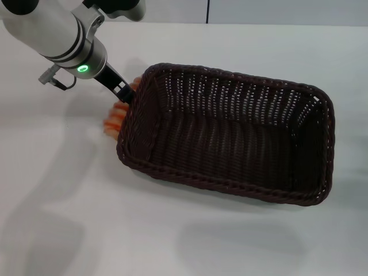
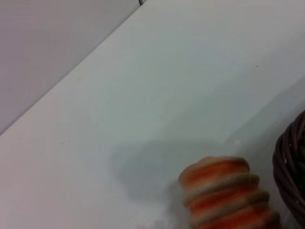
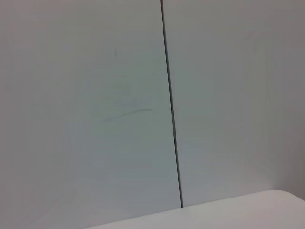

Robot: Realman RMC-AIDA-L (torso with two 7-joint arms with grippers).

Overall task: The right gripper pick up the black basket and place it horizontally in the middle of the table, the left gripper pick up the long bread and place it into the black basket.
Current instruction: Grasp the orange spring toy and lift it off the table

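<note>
The black basket [image 1: 227, 185] lies lengthwise across the middle of the white table [image 1: 80, 218], open side up and empty. The long bread [image 1: 115, 119], tan with orange stripes, sits just outside the basket's left end, close against its rim. My left gripper [image 1: 123, 89] is down over the middle of the bread, right beside the rim. In the left wrist view the bread's end [image 2: 224, 193] fills the lower part, with a piece of the basket rim [image 2: 291, 162] beside it. My right gripper is out of view.
The basket's left wall stands directly beside the bread and the left gripper. The right wrist view shows only a pale wall with a vertical seam [image 3: 170, 109] and a corner of the table [image 3: 248, 212].
</note>
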